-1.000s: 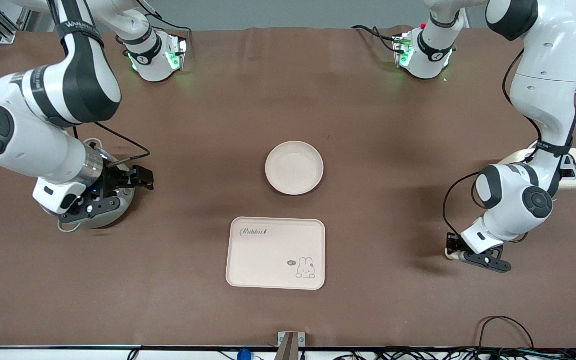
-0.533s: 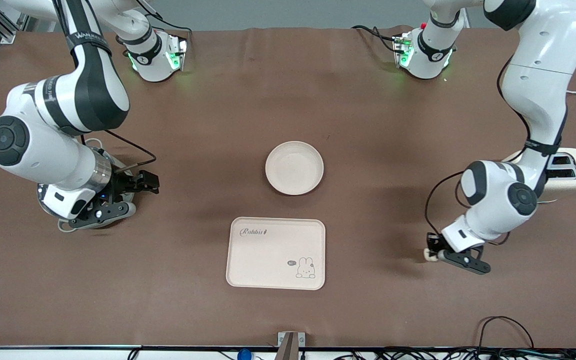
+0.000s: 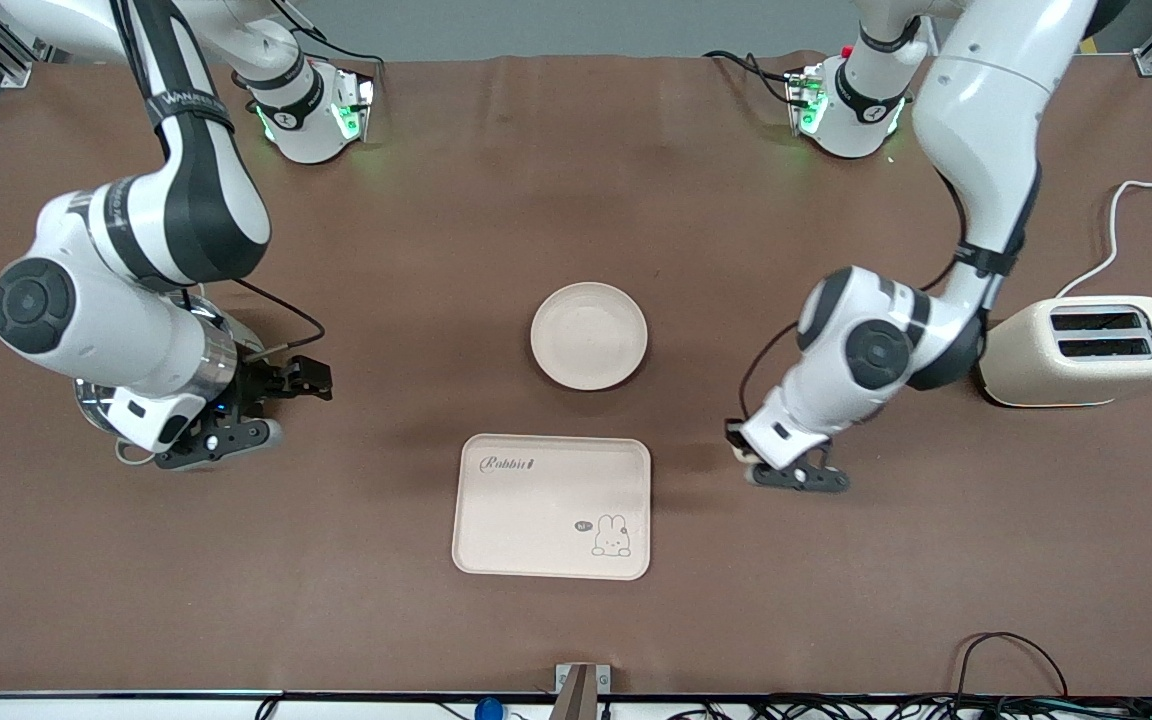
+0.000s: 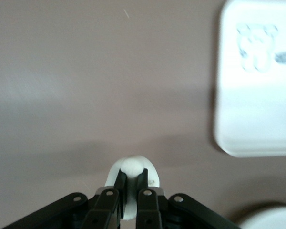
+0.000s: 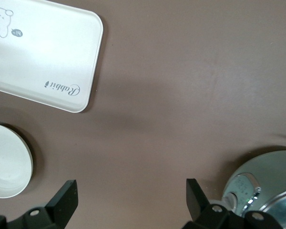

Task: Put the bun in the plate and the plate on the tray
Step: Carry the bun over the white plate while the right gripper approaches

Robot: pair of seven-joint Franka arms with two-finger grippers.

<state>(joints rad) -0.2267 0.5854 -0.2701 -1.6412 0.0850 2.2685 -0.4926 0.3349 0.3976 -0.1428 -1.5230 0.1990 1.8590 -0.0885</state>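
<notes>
So far: only the first pick-up looks done; neither placement has been made.
Bun (image 4: 132,168): pinched between the closed jaws of the left gripper (image 3: 748,457), a pale lump showing past the fingertips in the left wrist view.
Left gripper: hangs above bare bench beside the tray (image 3: 496,520), at the tray's edge toward the left arm's end; the plate (image 3: 589,335) is near but not yet under it.
Plate: sits on the bench with nothing in it, farther from the front camera than the tray and apart from it, a strip of bench between them.
Tray: lies flat on the bench with nothing on it, "Rabbit" lettering and rabbit drawing uncovered.
Right gripper (image 3: 276,395): jaws spread wide and holding nothing, as the right wrist view shows; it hangs beside a round metal object (image 5: 264,183), well apart from the tray toward the right arm's end, and is slowly coming down.
Toaster (image 3: 1086,350): stands at the left arm's end of the bench, well apart from the tray; no part in the task.
Done, by judgement: bun grasped and lifted clear of the bench.
Left to do: carry the bun over the plate and release it inside the rim; then grip the plate and set it on the tray with the bun aboard.
Progress: roughly a third, the two placements both outstanding.
</notes>
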